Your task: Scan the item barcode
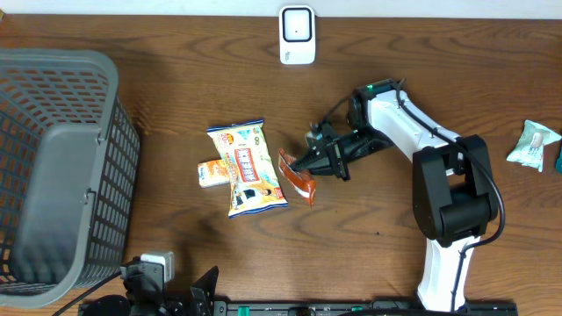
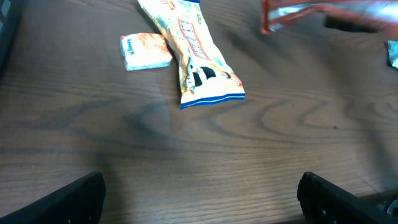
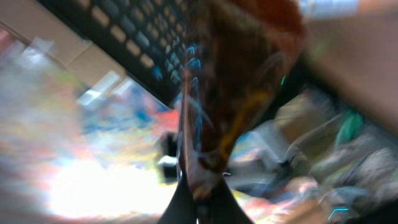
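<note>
Holding the orange packet [image 1: 300, 184] pinched in the closed right gripper [image 1: 304, 164], well short of the scanner [image 1: 297, 35]; best to carry it nearer, barcode side turned squarely toward its face, steady.

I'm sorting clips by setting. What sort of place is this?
Probably a mock shop checkout on a wooden table: a white scanner at the far edge, a grey basket, and snack packets, one orange packet in the right gripper.
</note>
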`<state>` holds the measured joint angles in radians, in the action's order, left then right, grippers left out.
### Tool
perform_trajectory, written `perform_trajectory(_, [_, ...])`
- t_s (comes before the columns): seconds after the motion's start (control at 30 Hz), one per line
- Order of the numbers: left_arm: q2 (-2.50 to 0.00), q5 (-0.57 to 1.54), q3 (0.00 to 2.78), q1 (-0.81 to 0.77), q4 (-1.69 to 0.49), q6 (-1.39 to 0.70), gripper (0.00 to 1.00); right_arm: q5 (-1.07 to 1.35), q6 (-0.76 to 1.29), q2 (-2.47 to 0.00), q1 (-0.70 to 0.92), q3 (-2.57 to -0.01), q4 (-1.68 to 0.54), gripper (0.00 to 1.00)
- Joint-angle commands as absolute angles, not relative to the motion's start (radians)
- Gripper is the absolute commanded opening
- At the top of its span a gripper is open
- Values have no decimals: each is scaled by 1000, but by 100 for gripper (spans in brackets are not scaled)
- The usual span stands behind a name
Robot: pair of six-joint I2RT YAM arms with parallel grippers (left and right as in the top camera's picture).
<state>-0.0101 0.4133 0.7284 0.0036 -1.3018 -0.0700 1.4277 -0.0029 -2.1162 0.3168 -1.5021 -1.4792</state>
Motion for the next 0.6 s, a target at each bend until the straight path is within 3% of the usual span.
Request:
perform_trajectory(0.0, [-3, 414, 733, -1, -1302, -53, 98, 1315, -128, -2121, 312, -1511, -1262, 1])
perform_trajectory(0.1, [-3, 414, 733, -1, -1302, -53, 98, 960, -99, -2121, 318, -1511, -1020, 1])
perform_trajectory(0.3, [-3, 414, 733, -1, -1302, -53, 98, 353, 115, -2121, 331, -1511, -866, 4])
perform_trajectory(0.37, [-3, 414, 733, -1, -1302, -53, 98, 271, 154, -2121, 331, -1511, -859, 22])
perform_trajectory(0.47, [-3, 414, 733, -1, -1302, -53, 98, 242, 157, -2121, 330, -1516, -848, 69])
perform_trajectory(0.57, [-3, 414, 733, -1, -1302, -53, 98, 237, 157, -2118, 330, -1540, -860, 79])
